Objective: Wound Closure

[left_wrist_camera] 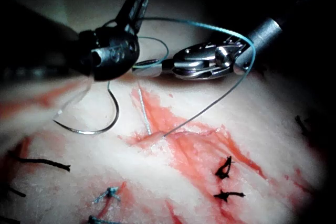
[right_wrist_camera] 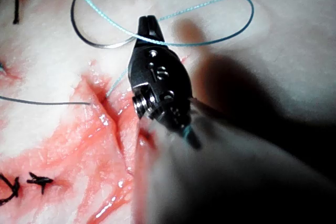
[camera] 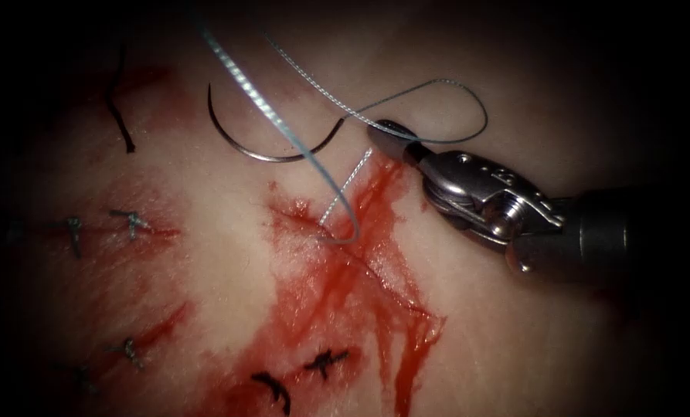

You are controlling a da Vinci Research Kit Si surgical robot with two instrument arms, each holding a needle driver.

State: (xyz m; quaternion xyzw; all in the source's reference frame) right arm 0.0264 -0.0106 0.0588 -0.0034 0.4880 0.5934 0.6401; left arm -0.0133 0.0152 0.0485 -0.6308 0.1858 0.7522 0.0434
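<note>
Endoscope view: thread [camera: 437, 83] passes across the clenched right hand [camera: 383, 133], needle [camera: 271, 150] lying free on tissue [camera: 229, 255]; the left hand's [left_wrist_camera: 135, 3] state cannot be told.

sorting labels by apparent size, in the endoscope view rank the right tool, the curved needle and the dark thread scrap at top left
1. Right tool, jaws shut, the thread passing across them; nearer the camera, so partly inflated.
2. Needle, lying free on the tissue, left of the cut.
3. Dark thread scrap, the smallest, though about as long as the needle is wide.

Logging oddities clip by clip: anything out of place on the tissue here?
The needle lies loose on the tissue, left of the cut, held by neither tool. The right tool is shut, the thread passing across its jaws. Red fluid has spread around the cut.
</note>
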